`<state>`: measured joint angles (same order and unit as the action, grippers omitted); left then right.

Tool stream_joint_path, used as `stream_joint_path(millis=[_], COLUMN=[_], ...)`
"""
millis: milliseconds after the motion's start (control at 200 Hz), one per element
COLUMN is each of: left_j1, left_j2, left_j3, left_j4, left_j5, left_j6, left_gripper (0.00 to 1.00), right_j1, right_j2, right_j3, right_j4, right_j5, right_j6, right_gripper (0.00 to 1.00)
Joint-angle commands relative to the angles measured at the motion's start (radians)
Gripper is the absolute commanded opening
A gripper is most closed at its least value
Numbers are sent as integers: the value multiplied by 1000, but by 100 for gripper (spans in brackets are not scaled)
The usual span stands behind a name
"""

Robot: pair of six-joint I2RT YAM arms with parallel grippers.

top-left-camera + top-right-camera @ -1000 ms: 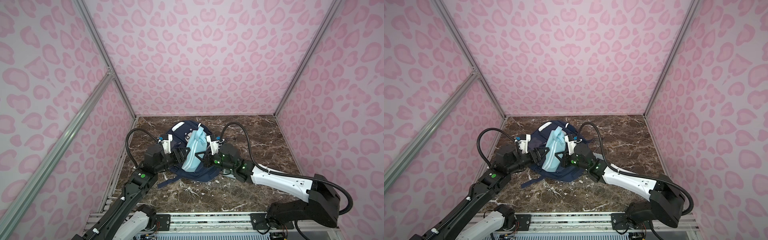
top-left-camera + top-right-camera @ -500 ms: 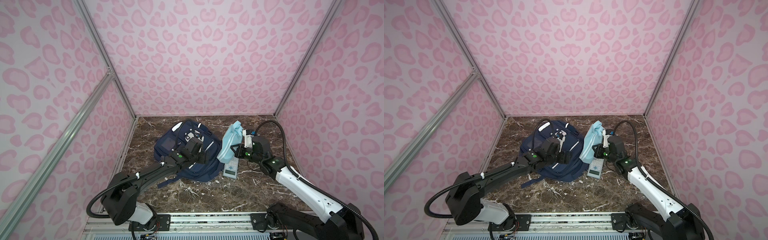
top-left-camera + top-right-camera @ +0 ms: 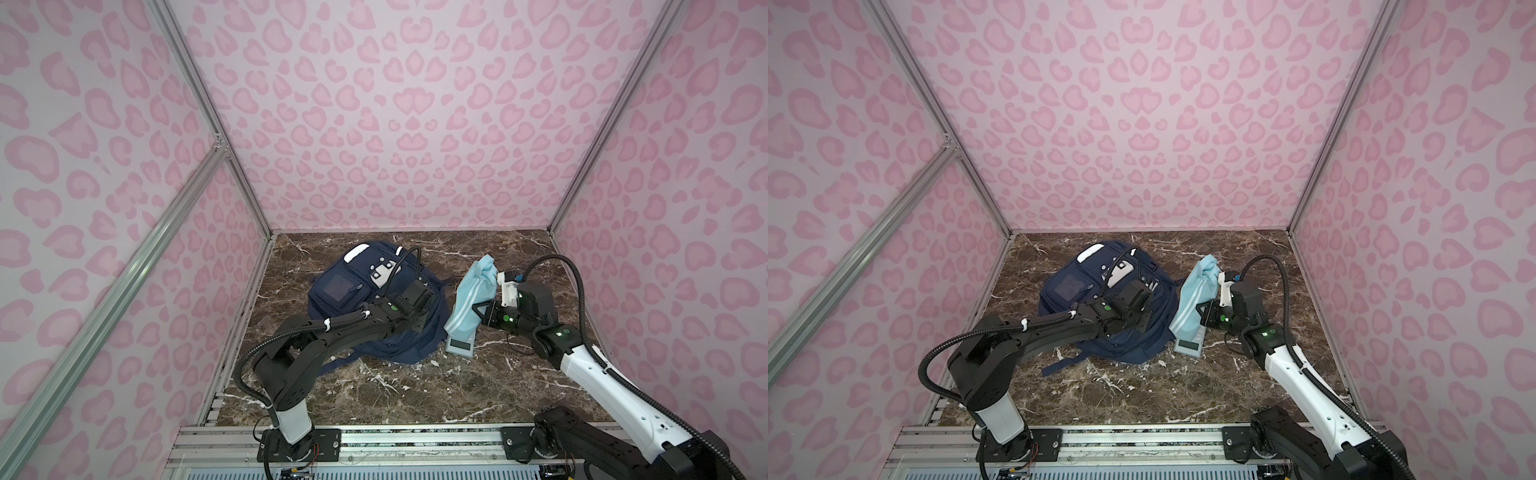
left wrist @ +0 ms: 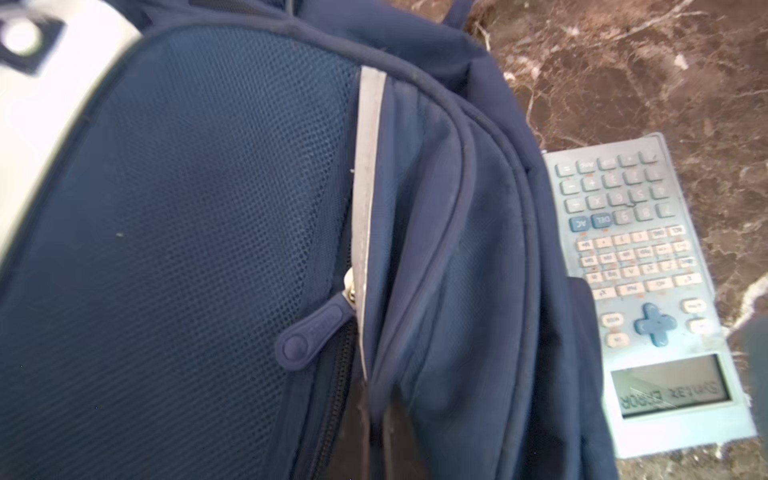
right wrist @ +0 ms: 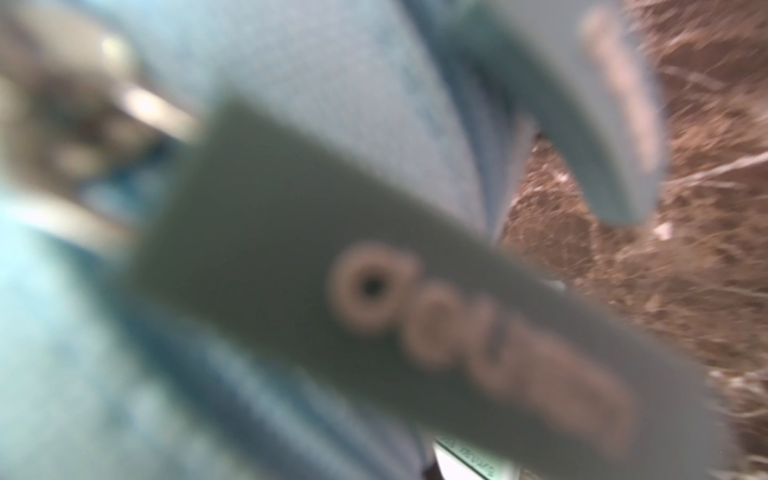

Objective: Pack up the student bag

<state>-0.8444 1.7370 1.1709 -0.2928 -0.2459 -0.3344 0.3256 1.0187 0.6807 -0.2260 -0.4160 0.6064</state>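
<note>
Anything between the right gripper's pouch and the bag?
The left gripper, clamped on the student bag, sits on its side facing the pouch; a calculator lies on the table beneath the pouch. Nothing else visible.

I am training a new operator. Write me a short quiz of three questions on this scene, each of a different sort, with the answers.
1. Fill in: the left gripper pinches a fold of the ____.
2. Which gripper holds the light blue pouch? A: left. B: right.
3. True or false: the calculator lies on the table beside the student bag.
Key: 1 student bag. 2 B, the right gripper. 3 true.
</note>
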Motion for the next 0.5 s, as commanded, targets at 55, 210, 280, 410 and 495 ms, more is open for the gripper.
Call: stream_joint_path(millis=[55, 210, 280, 410, 495], left_j1=[59, 160, 191, 219, 232], left_j2=[-147, -252, -275, -317, -336], left_j3=[8, -8, -3, -2, 3], left_j4=[-15, 10, 4, 9, 17], left_j5=[149, 363, 403, 425, 440], left_j6=[-53, -85, -87, -93, -100], left_gripper=[3, 3, 4, 3, 3], right_j1=[36, 121, 151, 205, 244], right_j2=[45, 181, 274, 474, 626], right_j3=[-55, -39, -29, 40, 113], right_j4=[248, 410, 538, 721, 821], right_j5=[-132, -155, -179, -178, -162], right_j6=[159, 239, 297, 366, 417], right_gripper=[0, 0, 0, 0, 0])
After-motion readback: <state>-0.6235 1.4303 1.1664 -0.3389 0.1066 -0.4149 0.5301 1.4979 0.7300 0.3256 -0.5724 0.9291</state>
